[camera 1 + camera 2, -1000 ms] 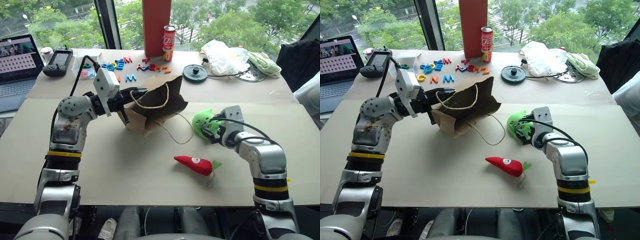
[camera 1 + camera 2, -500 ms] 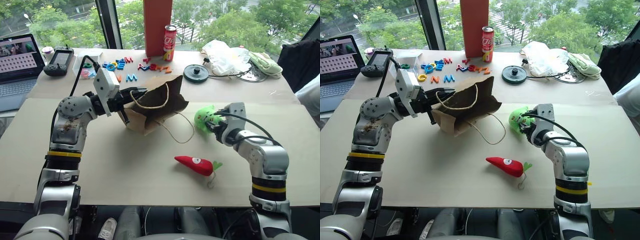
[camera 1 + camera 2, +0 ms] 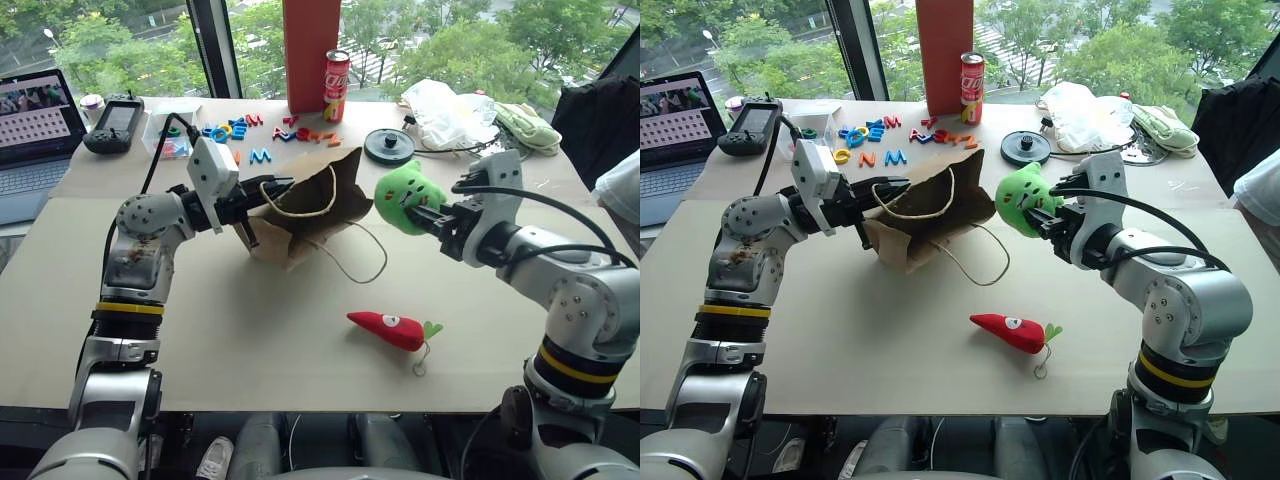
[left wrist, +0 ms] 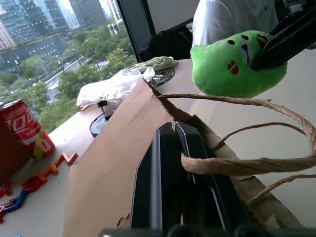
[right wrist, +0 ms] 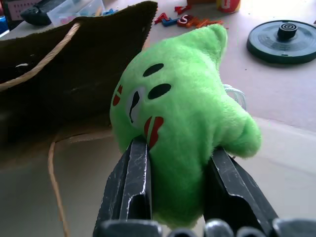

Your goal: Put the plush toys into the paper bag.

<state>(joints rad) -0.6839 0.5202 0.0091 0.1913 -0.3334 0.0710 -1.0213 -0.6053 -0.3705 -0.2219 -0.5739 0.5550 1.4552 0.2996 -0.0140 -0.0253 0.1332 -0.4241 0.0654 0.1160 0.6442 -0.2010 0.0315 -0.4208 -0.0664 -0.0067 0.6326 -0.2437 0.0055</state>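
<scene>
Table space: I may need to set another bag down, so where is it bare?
The near table is bare left of the red plush toy, in front of the paper bag. The far edge is crowded: plastic letters, soda can, white plastic bag.

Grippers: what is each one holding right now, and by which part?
Right gripper squeezes the light green rounded plush toy by its lower body, beside the face. Left gripper is shut on the brown paper bag's top rim, beside a twine handle.
</scene>
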